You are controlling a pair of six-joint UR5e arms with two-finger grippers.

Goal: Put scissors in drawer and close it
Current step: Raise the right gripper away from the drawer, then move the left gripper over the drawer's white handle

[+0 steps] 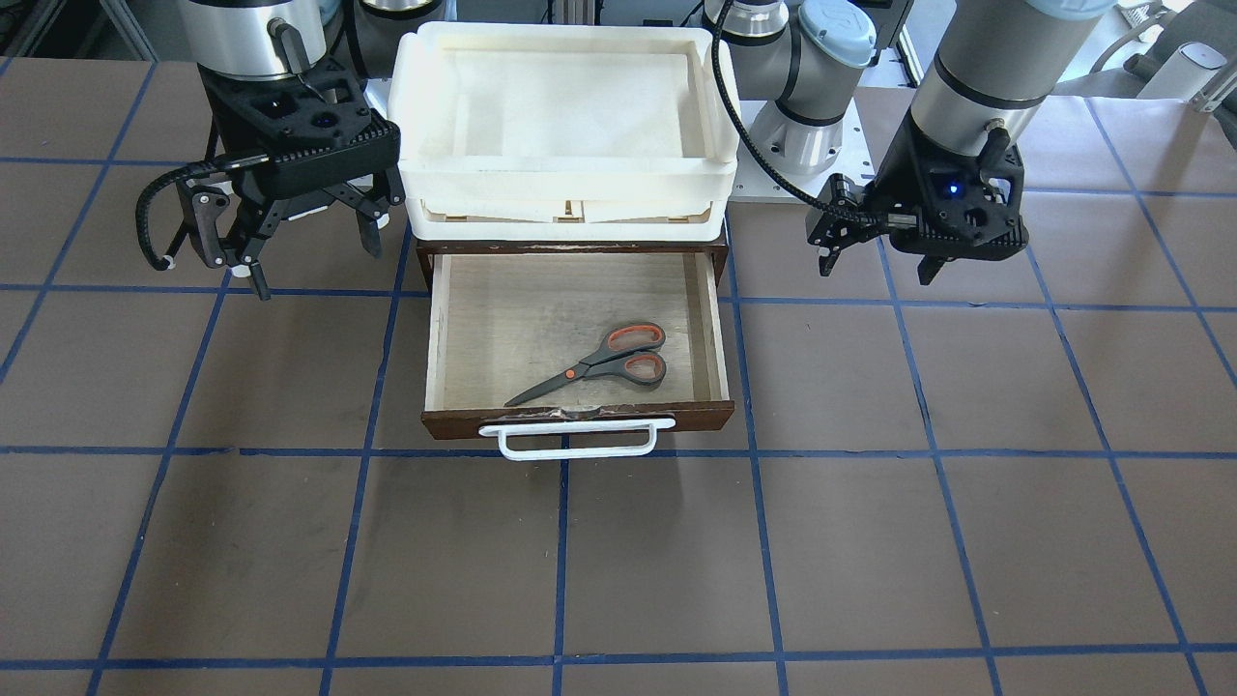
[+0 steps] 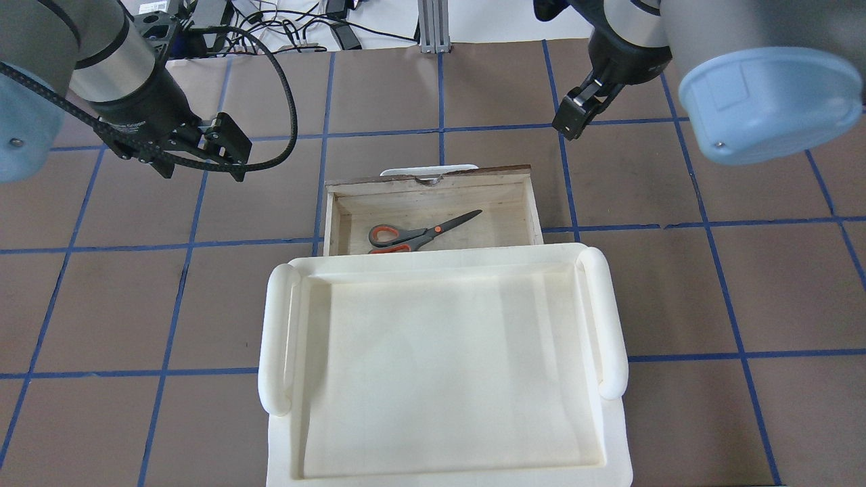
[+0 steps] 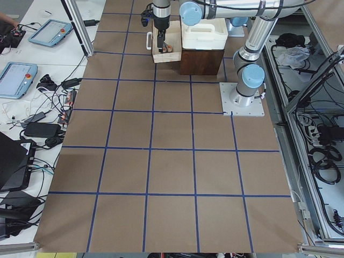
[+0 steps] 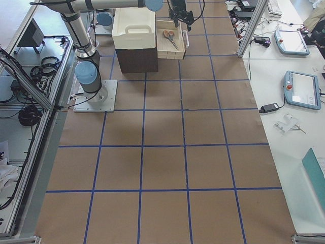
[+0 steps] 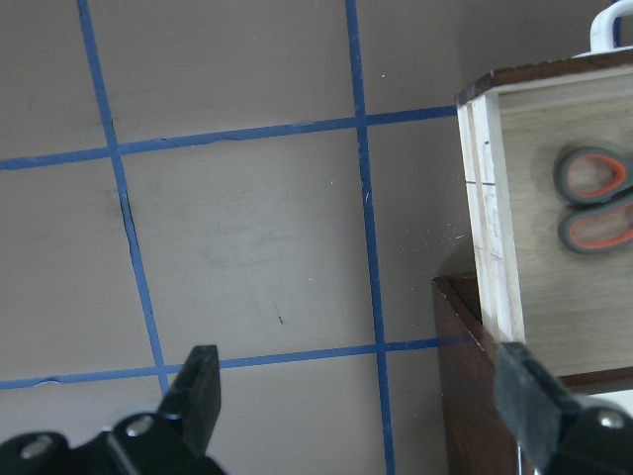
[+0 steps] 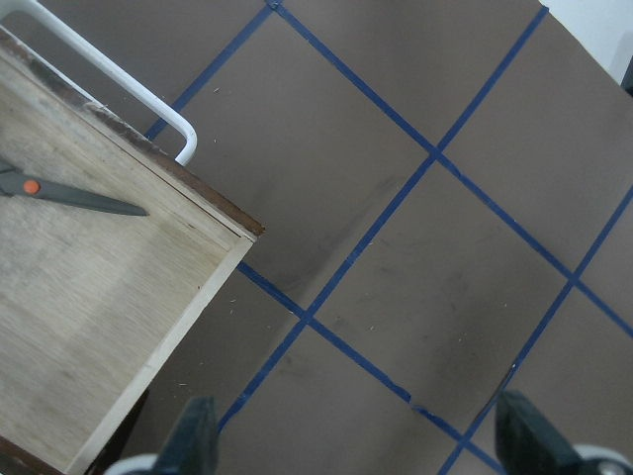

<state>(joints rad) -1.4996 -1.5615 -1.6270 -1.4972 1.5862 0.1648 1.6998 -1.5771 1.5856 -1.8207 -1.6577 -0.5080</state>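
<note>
Black left gripper (image 5: 358,368) was found spread wide and empty, hanging over the table (image 1: 870,541) just beside the drawer's side wall. Right gripper (image 6: 356,408) was likewise spread and holding nothing, over the table off the opposite front corner, clear of the wood.

Scissors (image 1: 599,365) lay flat on the floor of the drawer (image 1: 437,329), blades shut, handles toward the left arm's side, tips toward the dark front panel. The drawer stood pulled well out of the dark brown box (image 3: 201,62), its white loop handle (image 1: 577,437) facing away from the robot. A cream tray (image 1: 565,184) sat on top of the box.

Assessment: placing appears done; closing is the step in hand. The next move would call for one gripper to come round to the front panel or handle and push squarely toward the box, so the drawer does not skew.

Count: two grippers, one pair of scissors, one drawer, one box, one cream tray
</note>
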